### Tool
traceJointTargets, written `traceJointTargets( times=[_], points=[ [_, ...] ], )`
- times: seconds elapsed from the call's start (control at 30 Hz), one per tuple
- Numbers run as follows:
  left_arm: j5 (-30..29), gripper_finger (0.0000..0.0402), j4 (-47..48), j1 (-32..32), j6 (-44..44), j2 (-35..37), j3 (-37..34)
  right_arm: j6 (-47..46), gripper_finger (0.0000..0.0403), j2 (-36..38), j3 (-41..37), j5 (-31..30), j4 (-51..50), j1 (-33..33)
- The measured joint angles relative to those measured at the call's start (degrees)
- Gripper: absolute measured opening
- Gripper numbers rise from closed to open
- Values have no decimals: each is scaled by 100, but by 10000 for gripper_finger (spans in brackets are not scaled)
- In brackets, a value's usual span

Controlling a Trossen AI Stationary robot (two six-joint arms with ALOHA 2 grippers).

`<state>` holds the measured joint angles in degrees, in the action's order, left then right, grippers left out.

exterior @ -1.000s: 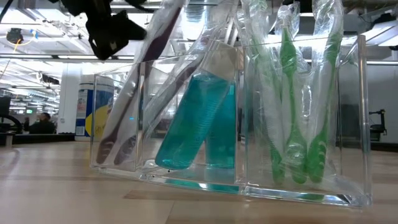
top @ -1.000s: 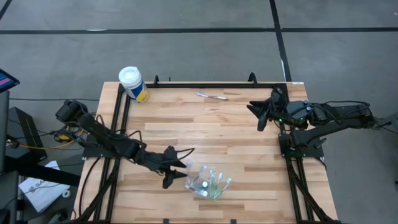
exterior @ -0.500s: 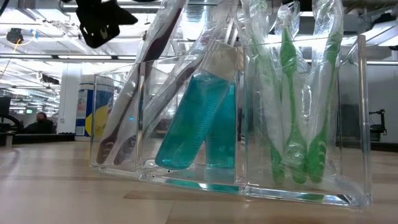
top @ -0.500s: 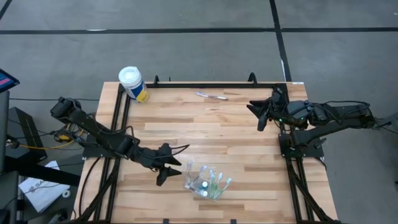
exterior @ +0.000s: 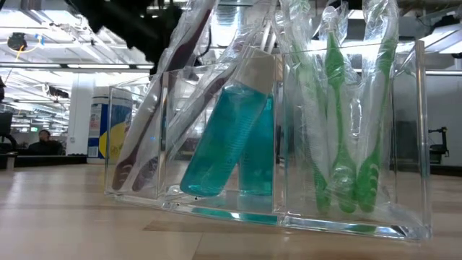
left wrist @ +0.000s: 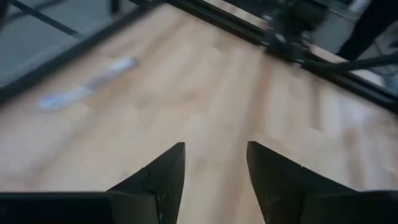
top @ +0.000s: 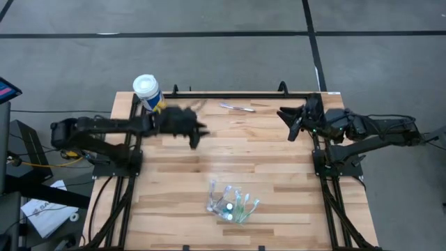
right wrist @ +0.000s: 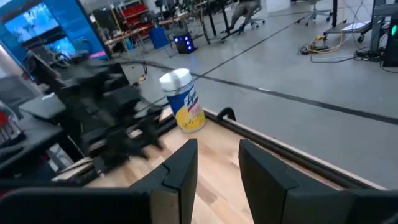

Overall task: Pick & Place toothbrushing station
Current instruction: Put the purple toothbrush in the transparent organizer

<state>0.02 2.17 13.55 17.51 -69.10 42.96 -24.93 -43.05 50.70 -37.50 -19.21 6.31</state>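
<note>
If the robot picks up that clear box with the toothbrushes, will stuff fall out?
Maybe. The clear box looks smooth and hard, so it may slip. Its top is open, and the toothbrushes stand loosely above the rim, so tilting could spill them.

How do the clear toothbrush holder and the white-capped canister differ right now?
Place: the clear toothbrush holder stands near the front edge of the table; the white-capped canister stands at the far left corner.
Look: the holder is see-through and split into compartments; the canister is opaque, with a yellow label.
Contents: the holder shows green toothbrushes and teal tubes; the canister's contents are hidden.
Shared: both stand upright, and neither end effector touches them.
</note>
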Motion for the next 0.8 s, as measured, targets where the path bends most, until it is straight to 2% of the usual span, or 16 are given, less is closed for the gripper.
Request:
traceJointTargets(
  times=[0.13, 0.27, 0.4, 0.53, 0.7, 0.8],
  points=[
    [958, 179, -2, 1269, -820, -2, 0, -17, 108, -9, 0, 2, 221, -152],
    [1498, 206, -32, 1901, -1329, -2, 0, -333, 108, -2, 0, 0, 368, -340],
    [1640, 226, -59, 2041, -1580, -147, 111, -465, 108, -6, 0, 1, 464, -469],
    [1833, 226, -57, 2034, -1582, -684, 512, -468, 108, -9, 0, 2, 489, -606],
    [1939, 210, 94, 2053, -1851, -1877, 1463, -421, 108, 7, 0, 19, 476, -791],
    [1861, 204, 865, 2169, -2284, -2624, 2305, -227, 108, 4, 0, 67, 467, -858]
  ],
)
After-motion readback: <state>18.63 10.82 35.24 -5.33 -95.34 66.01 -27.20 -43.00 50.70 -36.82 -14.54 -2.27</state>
